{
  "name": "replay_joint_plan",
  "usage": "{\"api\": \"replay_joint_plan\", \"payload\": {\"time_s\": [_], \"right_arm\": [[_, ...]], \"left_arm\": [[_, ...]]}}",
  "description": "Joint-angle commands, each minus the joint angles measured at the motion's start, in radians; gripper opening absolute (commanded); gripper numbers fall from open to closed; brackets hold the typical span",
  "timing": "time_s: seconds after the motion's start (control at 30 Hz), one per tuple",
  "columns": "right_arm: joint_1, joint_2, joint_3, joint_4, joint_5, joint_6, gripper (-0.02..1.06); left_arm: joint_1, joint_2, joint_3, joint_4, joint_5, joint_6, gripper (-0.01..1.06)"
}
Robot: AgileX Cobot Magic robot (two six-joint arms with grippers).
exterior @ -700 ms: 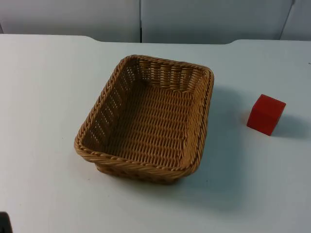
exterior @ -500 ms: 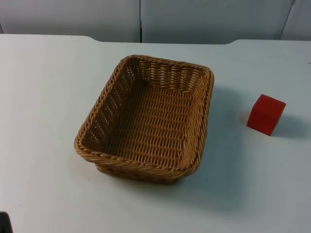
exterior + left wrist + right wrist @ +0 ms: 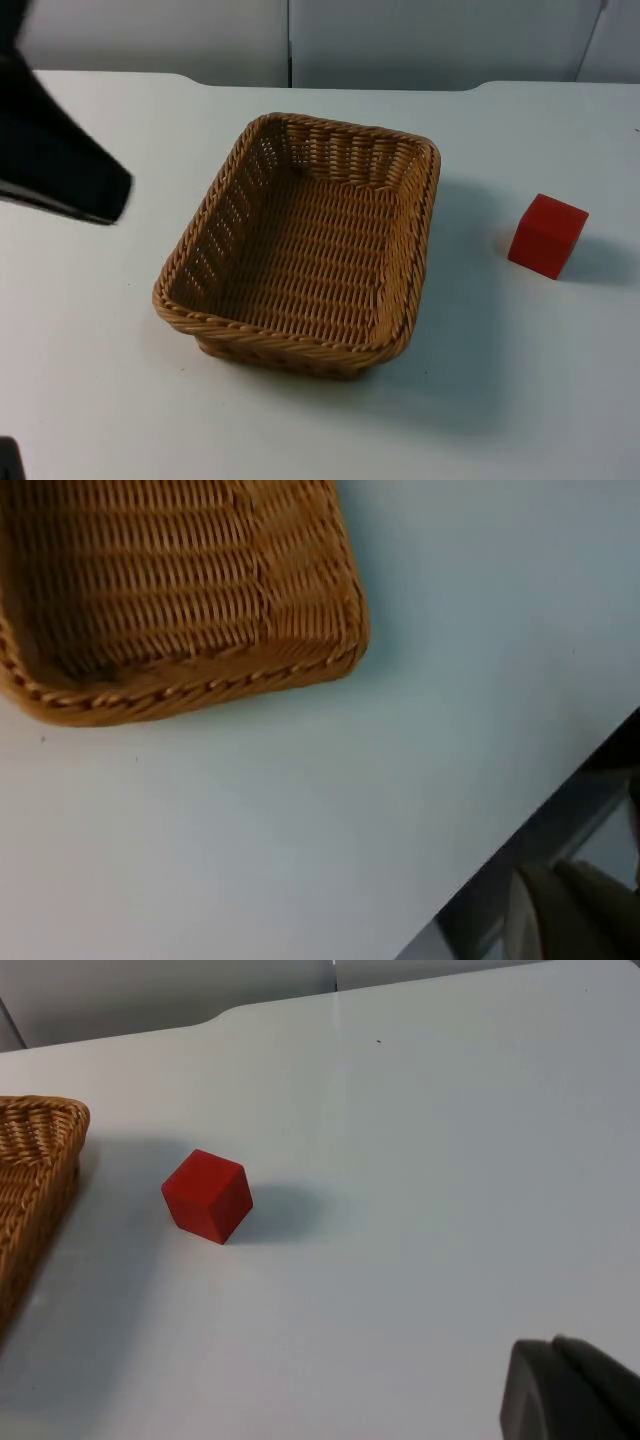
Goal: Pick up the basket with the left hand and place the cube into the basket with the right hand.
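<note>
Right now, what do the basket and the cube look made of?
Basket: woven wicker or rattan-like strands, tan, slightly glossy, with a braided rim; could be synthetic. Cube: solid red with a smooth matte face and crisp edges, likely painted wood or plastic; the look leaves it open.

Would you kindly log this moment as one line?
basket: empty, on table | cube: on table, right of basket | left arm: over table, left of basket
</note>
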Motion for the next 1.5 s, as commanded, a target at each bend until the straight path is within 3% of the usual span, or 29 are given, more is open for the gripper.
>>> {"api": "replay_joint_plan", "payload": {"time_s": [0.0, 0.03, 0.07, 0.23, 0.27, 0.33, 0.43, 0.6, 0.97, 1.1, 1.17, 1.2, 1.27, 1.3, 1.37, 1.47], "right_arm": [[0.005, -0.003, 0.006, -0.001, -0.006, 0.003, 0.0], [0.005, -0.003, 0.006, -0.001, -0.006, 0.003, 0.0], [0.005, -0.003, 0.006, -0.001, -0.006, 0.003, 0.0], [0.005, -0.003, 0.006, -0.001, -0.006, 0.003, 0.0], [0.005, -0.003, 0.006, -0.001, -0.006, 0.003, 0.0], [0.005, -0.003, 0.006, -0.001, -0.006, 0.003, 0.0], [0.005, -0.003, 0.006, -0.001, -0.006, 0.003, 0.0], [0.005, -0.003, 0.006, -0.001, -0.006, 0.003, 0.0], [0.005, -0.003, 0.006, -0.001, -0.006, 0.003, 0.0], [0.005, -0.003, 0.006, -0.001, -0.006, 0.003, 0.0], [0.005, -0.003, 0.006, -0.001, -0.006, 0.003, 0.0], [0.005, -0.003, 0.006, -0.001, -0.006, 0.003, 0.0], [0.005, -0.003, 0.006, -0.001, -0.006, 0.003, 0.0], [0.005, -0.003, 0.006, -0.001, -0.006, 0.003, 0.0], [0.005, -0.003, 0.006, -0.001, -0.006, 0.003, 0.0], [0.005, -0.003, 0.006, -0.001, -0.006, 0.003, 0.0]], "left_arm": [[-0.007, 0.159, -0.057, -0.059, -0.01, 0.097, 0.09], [-0.007, 0.234, -0.091, -0.057, -0.009, 0.11, 0.16], [-0.007, 0.234, -0.091, -0.057, -0.009, 0.11, 0.16], [-0.007, 0.481, -0.266, 0.091, -0.081, 0.114, 0.6], [-0.007, 0.481, -0.266, 0.091, -0.081, 0.114, 0.6], [-0.007, 0.545, -0.326, 0.172, -0.14, 0.099, 0.71], [-0.007, 0.609, -0.399, 0.263, -0.26, 0.086, 0.71], [-0.007, 0.683, -0.463, 0.293, -0.363, 0.088, 0.71], [-0.007, 0.881, -0.544, 0.272, -0.36, 0.096, 0.71], [-0.007, 0.955, -0.544, 0.197, -0.358, 0.124, 0.71], [-0.007, 0.972, -0.544, 0.174, -0.358, 0.124, 0.68], [-0.007, 0.985, -0.544, 0.156, -0.358, 0.124, 0.59], [-0.007, 0.992, -0.544, 0.124, -0.366, 0.124, 0.26], [-0.007, 0.992, -0.549, 0.116, -0.37, 0.124, 0.01], [-0.003, 0.992, -0.563, 0.117, -0.365, 0.119, 0.0], [0.024, 0.982, -0.622, 0.09, -0.27, 0.101, 0.0]]}}
